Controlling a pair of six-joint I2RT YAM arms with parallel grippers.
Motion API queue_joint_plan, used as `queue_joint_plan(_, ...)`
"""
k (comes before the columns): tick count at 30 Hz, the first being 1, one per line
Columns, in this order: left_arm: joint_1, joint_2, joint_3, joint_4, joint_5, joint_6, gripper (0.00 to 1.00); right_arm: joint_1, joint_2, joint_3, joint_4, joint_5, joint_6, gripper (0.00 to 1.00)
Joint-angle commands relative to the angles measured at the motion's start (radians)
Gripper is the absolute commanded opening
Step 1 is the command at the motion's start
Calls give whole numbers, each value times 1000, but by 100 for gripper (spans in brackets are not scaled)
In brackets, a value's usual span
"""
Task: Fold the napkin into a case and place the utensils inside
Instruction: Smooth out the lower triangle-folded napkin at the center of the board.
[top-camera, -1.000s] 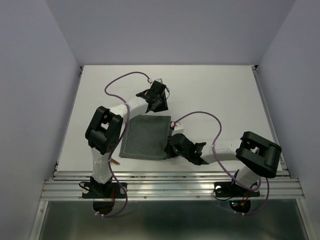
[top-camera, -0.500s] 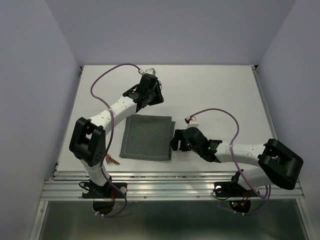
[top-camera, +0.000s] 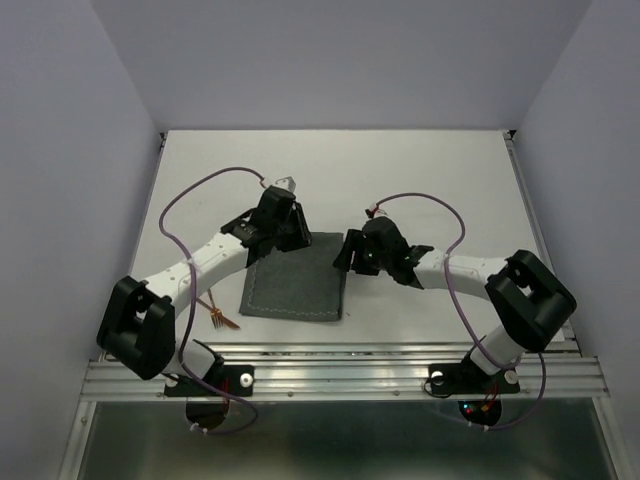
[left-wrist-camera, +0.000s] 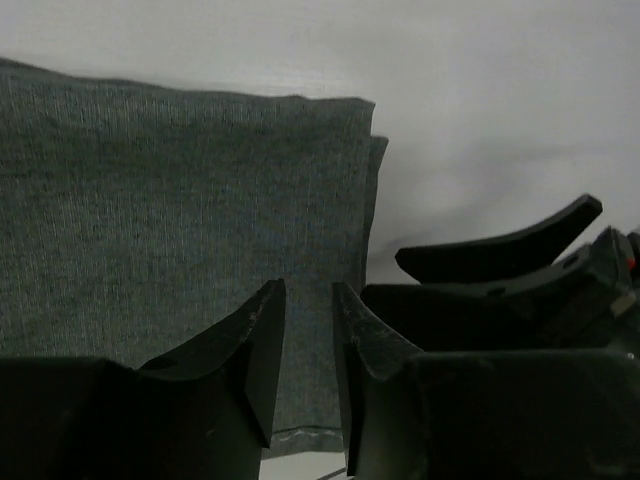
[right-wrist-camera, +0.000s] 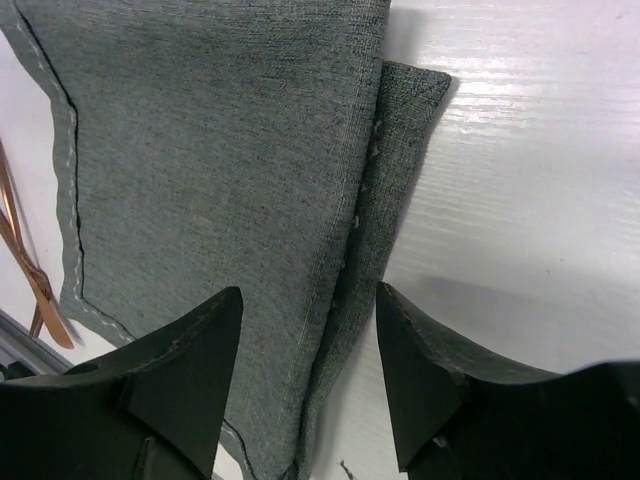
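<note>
The grey-green napkin (top-camera: 293, 286) lies folded flat near the table's front, its right side showing two layers, the lower one sticking out (right-wrist-camera: 405, 150). My left gripper (top-camera: 288, 234) hovers over the napkin's far edge, jaws a narrow gap apart with nothing between them (left-wrist-camera: 308, 287); the cloth (left-wrist-camera: 150, 200) shows below. My right gripper (top-camera: 346, 252) is at the far right corner, open, straddling the doubled edge (right-wrist-camera: 308, 292). Copper utensils (top-camera: 222, 320) lie left of the napkin, partly hidden by the left arm; a piece of one (right-wrist-camera: 38, 290) shows in the right wrist view.
Purple cables (top-camera: 195, 190) loop over both arms. The right gripper's black fingers (left-wrist-camera: 500, 255) sit close beside my left gripper. A metal rail (top-camera: 340, 370) runs along the table's near edge. Bare white table (top-camera: 400, 170) stretches behind the napkin.
The right gripper opened, left the napkin's near right edge and moved to its far right corner. The left arm rose and moved over the napkin's far edge.
</note>
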Motion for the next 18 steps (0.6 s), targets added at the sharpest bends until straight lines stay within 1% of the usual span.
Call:
queue_joint_plan(1,-32,-103,-109,22,30,-49,36,-28,71,59,-1,-76,50,59)
queue_joint_plan(7,-73,-162,-189,22,53,-66,36,-37,126,74,-2,-40,81,55)
queue_joint_plan(10,-124,-180,-217,21,55,-93,37,-46,129,77,-1,-31,73,55)
queue_joint_plan(12,-168,-179,-226,21,46,-118,41,-47,115,77,-2,-1,65,55)
queue_joint_plan(13,-200,-171,-226,18,38,-128,50,-59,108,73,-4,1,62,55)
queue_joint_plan(14,-200,-163,-221,11,23,-142,50,-59,102,73,-4,1,58,55)
queue_joint_plan(16,-255,-147,-209,-9,-19,-164,52,-91,89,71,-4,-13,45,55)
queue_joint_plan(18,-308,-114,-194,-19,-26,-190,52,-109,83,70,-7,-17,36,55)
